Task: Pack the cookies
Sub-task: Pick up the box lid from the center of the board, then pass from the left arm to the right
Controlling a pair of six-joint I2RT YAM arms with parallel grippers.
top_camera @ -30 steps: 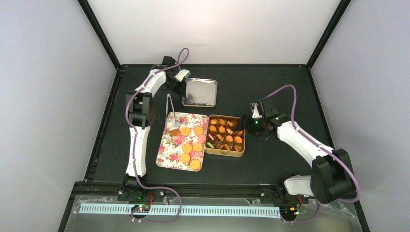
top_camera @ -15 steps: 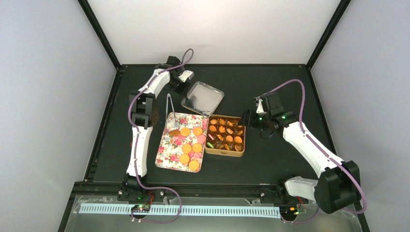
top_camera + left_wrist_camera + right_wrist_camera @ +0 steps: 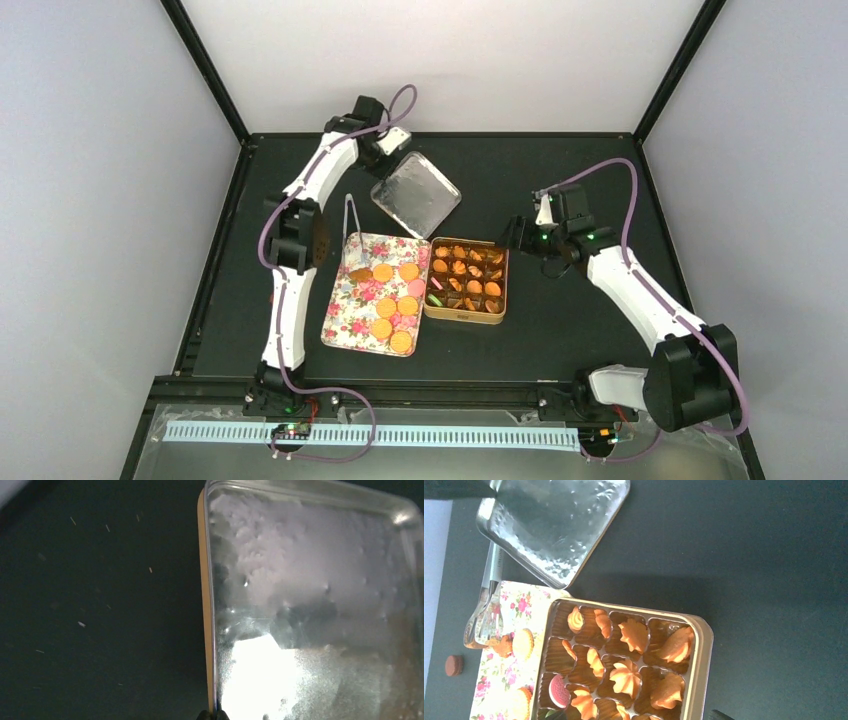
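Table (image 3: 560, 180) carries the floral tray (image 3: 345, 300) with the gold tin (image 3: 465, 317) just beside its right edge. Cookies (image 3: 395, 305) lie on both, well nearer the bases than the left gripper (image 3: 210, 714), which is clamped on the rim of the lid (image 3: 420, 195). The right gripper (image 3: 512, 238) is nearer, hovering beside the tin's far right corner – whether wide or narrow I cannot tell

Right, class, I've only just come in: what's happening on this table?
The left end effector is shut on the edge of the silver tin lid, at the back of the table. The right end effector is open and holds nothing, beside the far right corner of the open gold tin. Many compartments hold cookies; more round ones lie on the floral tray, with tongs at its far edge.
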